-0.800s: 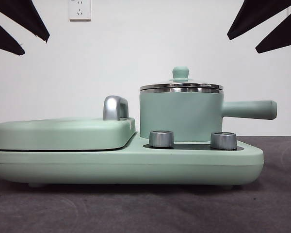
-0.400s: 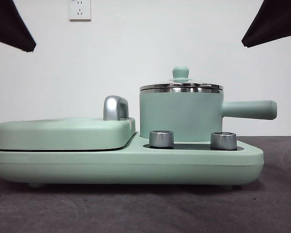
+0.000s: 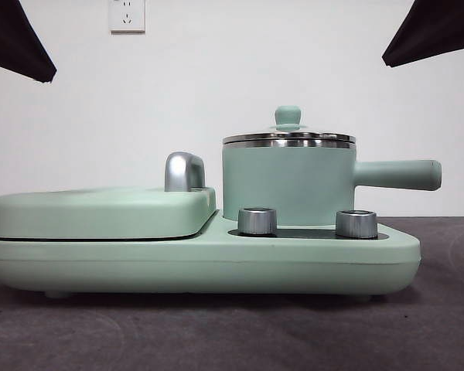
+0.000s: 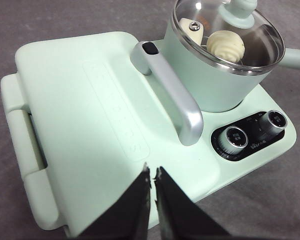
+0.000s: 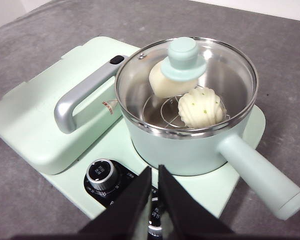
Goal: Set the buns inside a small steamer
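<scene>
A dark grey desk (image 3: 232,340) fills the lower part of the front view, with a plain white wall behind it and one white wall socket (image 3: 127,15) at the upper left of the frame. On the desk sits one mint green cooker base (image 3: 201,267) with a flat hinged grill plate (image 3: 100,212) on its left half, a silver grill handle (image 3: 183,171) near the centre, and two silver knobs (image 3: 257,221) along the front right.

The small steamer (image 3: 288,182) stands on the right half of the base, right of centre in the front view, its green side handle (image 3: 397,175) pointing toward the right edge. Its glass lid (image 5: 225,65) is on, with the green knob at the middle. Through the glass in the right wrist view the two buns (image 5: 200,106) lie inside on a wire rack: one smooth rounded bun partly hidden under the knob, and one ridged oval bun just beside it.

The left gripper (image 4: 152,176) hangs above the grill plate's near edge, well apart from the steamer at the upper right of that picture; its jaws are pressed almost together and hold nothing. The right gripper (image 5: 155,175) hangs over the knob panel, just in front of the steamer's wall, jaws likewise closed and empty. In the front view both arms show only as black tips at the top corners.
</scene>
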